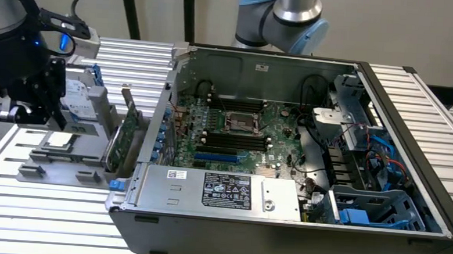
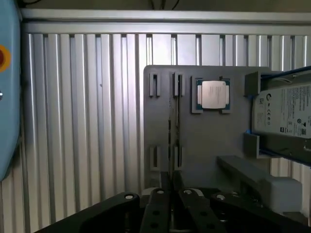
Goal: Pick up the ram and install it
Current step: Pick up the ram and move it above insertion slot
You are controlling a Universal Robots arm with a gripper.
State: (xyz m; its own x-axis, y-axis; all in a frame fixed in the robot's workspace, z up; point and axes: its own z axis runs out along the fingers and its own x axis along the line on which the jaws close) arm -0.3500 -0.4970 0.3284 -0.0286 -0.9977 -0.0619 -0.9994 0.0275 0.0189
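Gripper (image 1: 41, 120) hangs over the grey fixture (image 1: 61, 173) at the exterior view's left, beside the open computer case (image 1: 283, 226). On the wrist view I see the ram (image 2: 170, 141) held edge-on in the gripper, above that fixture. The gripper is clenched.

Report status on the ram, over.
Gripper low over gray parts fixture. Ram edge-on in the gripper, lifted out of its fixture slot. Processor chip alongside, apart from ram.
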